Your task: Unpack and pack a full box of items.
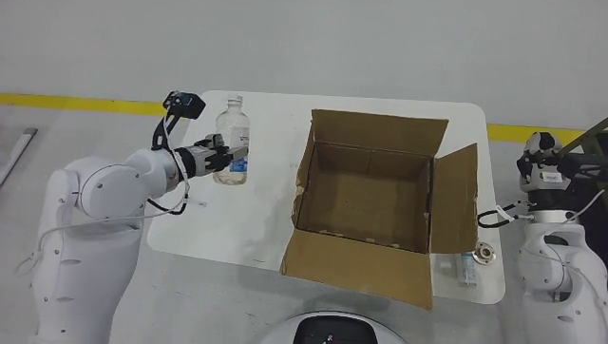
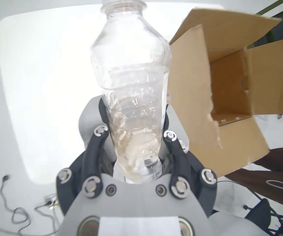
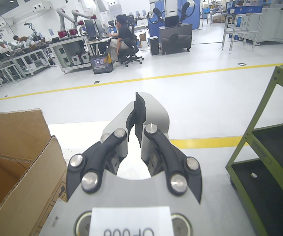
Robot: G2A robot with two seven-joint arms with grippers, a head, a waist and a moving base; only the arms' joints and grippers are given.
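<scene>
Beside cardboard box (image 1: 370,201), ribbed clear bottle (image 1: 232,141).

An open brown cardboard box (image 1: 366,197) takes up the middle of the white rounded table (image 1: 275,116), its flaps splayed at twelve, three and six o'clock and its mouth reachable from above. At its nine o'clock lies bare tabletop, with a clear plastic bottle (image 1: 232,143) in the way.

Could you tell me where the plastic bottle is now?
In the top view, the left gripper holds the plastic bottle over the left part of the table, just left of the open cardboard box.
</scene>
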